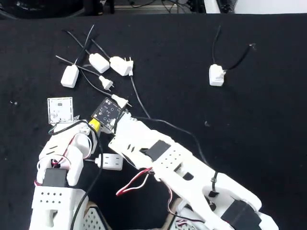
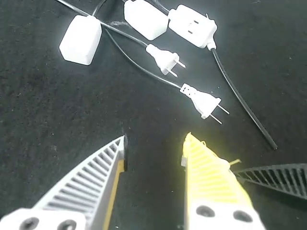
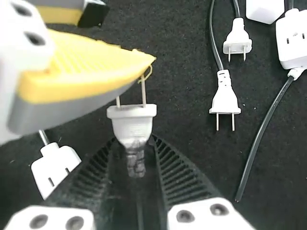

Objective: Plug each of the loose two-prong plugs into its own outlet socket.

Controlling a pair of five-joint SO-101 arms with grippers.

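Observation:
My right gripper point(image 3: 132, 141), with black fingers, is shut on a white two-prong plug point(image 3: 131, 120) whose prongs point away from the wrist. From above, this gripper point(image 1: 106, 112) sits left of centre. My left gripper point(image 2: 153, 143) stands open and empty, and its yellow finger point(image 3: 81, 57) nearly touches the held plug's prongs. Two loose plugs point(image 1: 106, 83) point(image 1: 120, 100) lie on the black table just beyond both grippers. A white outlet socket point(image 1: 121, 65) with a cord lies farther back, and another socket point(image 1: 217, 75) is far right.
Two white blocks point(image 1: 69, 75) point(image 1: 99, 63) lie at the back left among thin black cords. A white square plate point(image 1: 60, 109) sits on the left arm's wrist. A small white socket piece point(image 1: 109, 161) lies between the arms. A black cord point(image 1: 168, 125) runs beside the right arm.

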